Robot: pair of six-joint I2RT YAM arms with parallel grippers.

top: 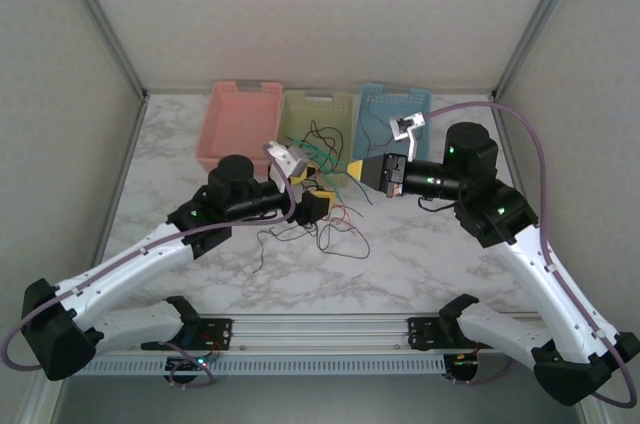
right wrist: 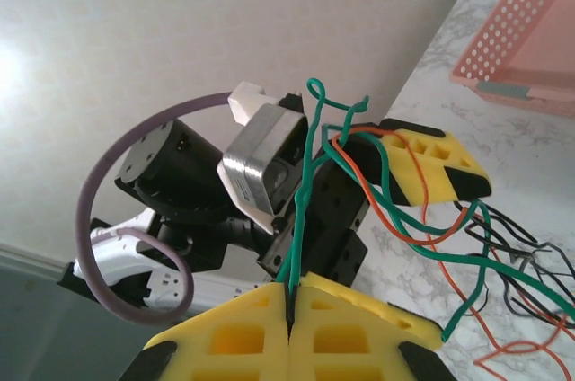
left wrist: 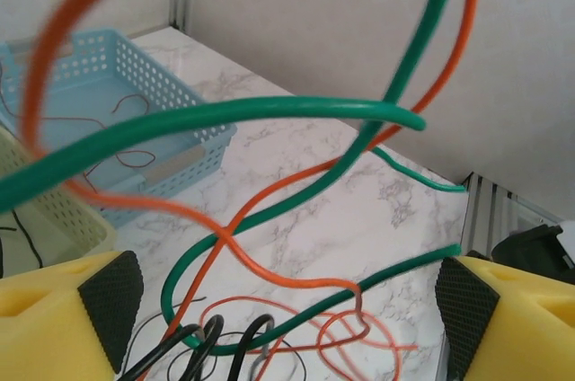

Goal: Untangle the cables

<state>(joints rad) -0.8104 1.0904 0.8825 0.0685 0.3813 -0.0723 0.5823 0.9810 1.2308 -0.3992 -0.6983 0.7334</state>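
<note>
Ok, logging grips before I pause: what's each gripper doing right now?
Left gripper: open, jaws wide, cables looping between them, nothing gripped.
Right gripper: shut on a green cable.

right gripper point(right wrist: 290, 309): at 6 o'clock, yellow fingers pressed together, pinching the green cable point(right wrist: 301, 219)
green cable: rises toward 12 o'clock from the pinch, curls at its top, other green strands sweep off toward 4 o'clock
orange cable point(right wrist: 359, 192): loops beside the green one, trails toward 5 o'clock
black cables point(right wrist: 517, 255): thin, lying at 4 o'clock on the marble table point(right wrist: 431, 84)
left gripper point(right wrist: 422, 165): just past centre toward 3 o'clock, both yellow fingers showing, cables draped across it
lilac hose point(right wrist: 94, 210): arcs at 9 o'clock
pink basket point(right wrist: 530, 31): at 2 o'clock, on the table
</note>
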